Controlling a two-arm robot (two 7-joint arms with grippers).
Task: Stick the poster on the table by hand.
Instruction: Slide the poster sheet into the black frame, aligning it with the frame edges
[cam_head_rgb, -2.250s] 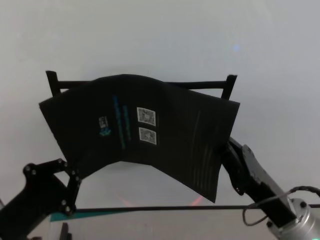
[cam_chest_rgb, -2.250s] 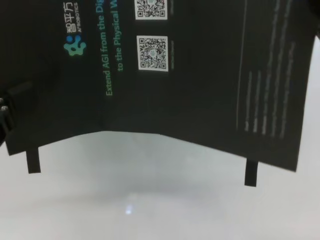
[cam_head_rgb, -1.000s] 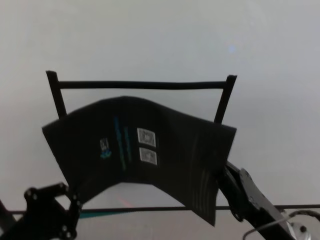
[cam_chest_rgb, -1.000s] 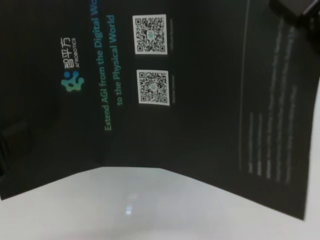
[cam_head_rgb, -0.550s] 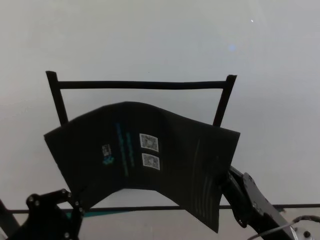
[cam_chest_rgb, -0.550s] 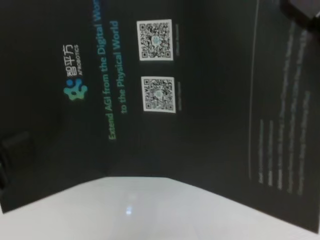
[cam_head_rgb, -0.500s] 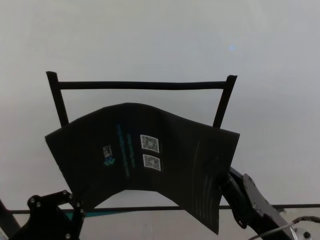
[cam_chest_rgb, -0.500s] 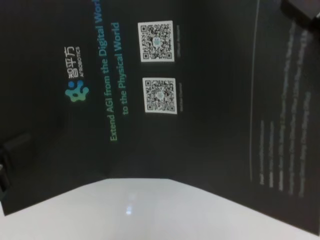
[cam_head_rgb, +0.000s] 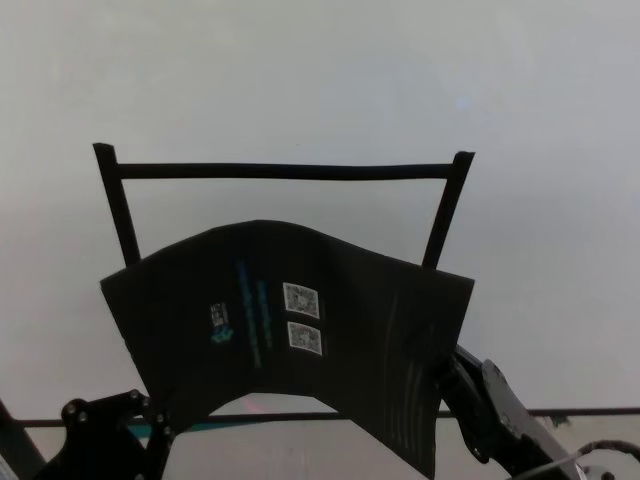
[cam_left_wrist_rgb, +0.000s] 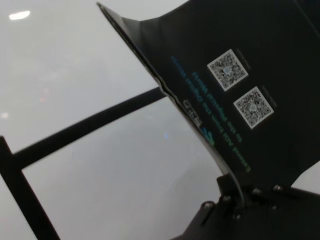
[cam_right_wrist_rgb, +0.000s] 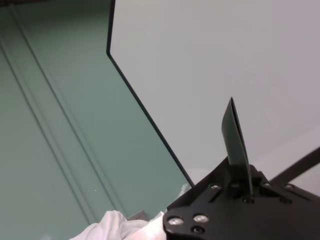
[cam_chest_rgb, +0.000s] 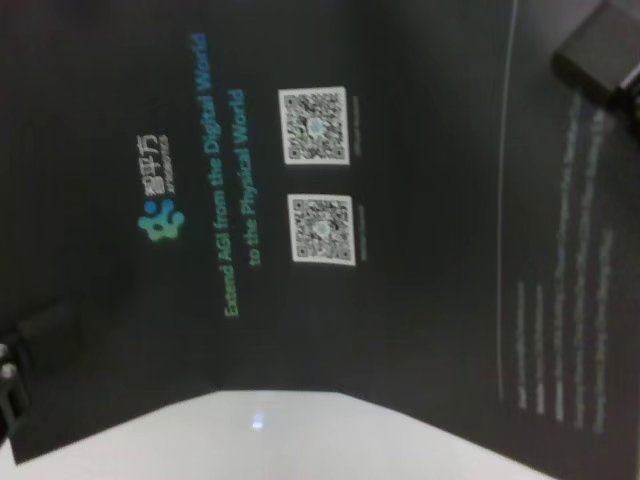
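Observation:
The poster (cam_head_rgb: 290, 330), a black sheet with teal text and two white QR codes, hangs bowed above the white table (cam_head_rgb: 300, 70). My left gripper (cam_head_rgb: 152, 422) is shut on its near left corner. My right gripper (cam_head_rgb: 448, 385) is shut on its right edge, about midway along. In the left wrist view the left gripper (cam_left_wrist_rgb: 234, 196) pinches the poster (cam_left_wrist_rgb: 250, 75) at its edge. In the right wrist view the poster (cam_right_wrist_rgb: 234, 135) shows edge-on, rising from the right gripper (cam_right_wrist_rgb: 241, 186). The poster (cam_chest_rgb: 350, 200) fills most of the chest view, with a right finger (cam_chest_rgb: 600, 50) on its face.
Black tape strips (cam_head_rgb: 280, 171) form a frame on the table beyond the poster, with two side strips running toward me. A thin dark line (cam_head_rgb: 560, 412) crosses the view near me. The right wrist view shows the table's edge (cam_right_wrist_rgb: 145, 117), green floor (cam_right_wrist_rgb: 50, 125) and a white cloth (cam_right_wrist_rgb: 120, 225).
The poster has come back toward me and lower, uncovering the far tape strip it overlapped before. It fills more of the chest view. Both grippers keep their hold.

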